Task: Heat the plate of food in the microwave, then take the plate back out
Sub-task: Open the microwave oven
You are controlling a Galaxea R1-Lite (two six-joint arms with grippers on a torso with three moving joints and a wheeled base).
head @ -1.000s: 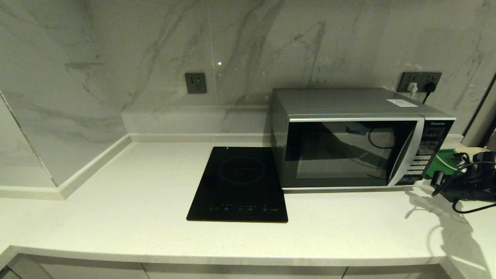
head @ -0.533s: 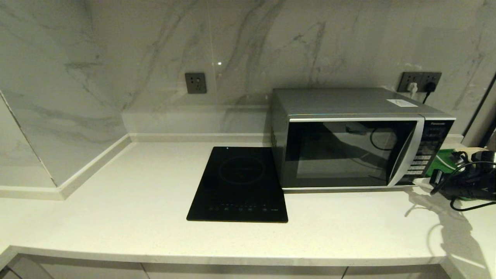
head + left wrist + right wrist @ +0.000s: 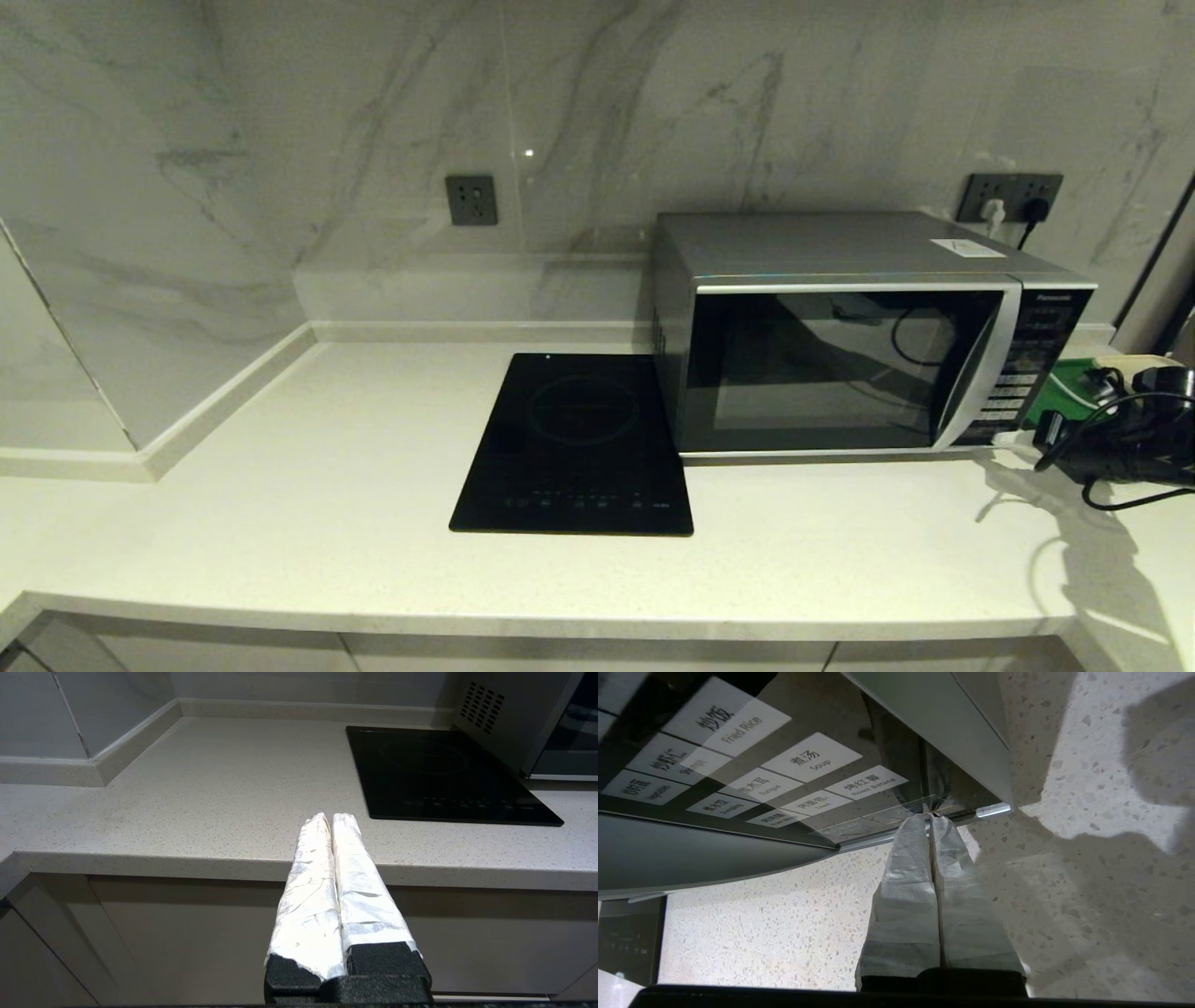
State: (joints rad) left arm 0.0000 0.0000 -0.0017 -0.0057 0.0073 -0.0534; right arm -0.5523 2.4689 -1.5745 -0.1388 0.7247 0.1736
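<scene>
Microwave [image 3: 845, 341]: door shut, plate of food not seen. Step judged: button press at the panel's lowest corner, or door release; firm straight push needed next. Right gripper [image 3: 930, 817]: jaws pressed together, empty, tips touching that corner. Left gripper [image 3: 331, 819]: closed, empty, parked well left of the microwave, off the counter edge.

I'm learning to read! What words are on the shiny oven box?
"Panasonic": top of the microwave button panel.
"Fried Rice", "Soup": panel buttons, near the shut right gripper.
Other button words, Chinese signs: many readable too; the top sticker: too blurred.
</scene>
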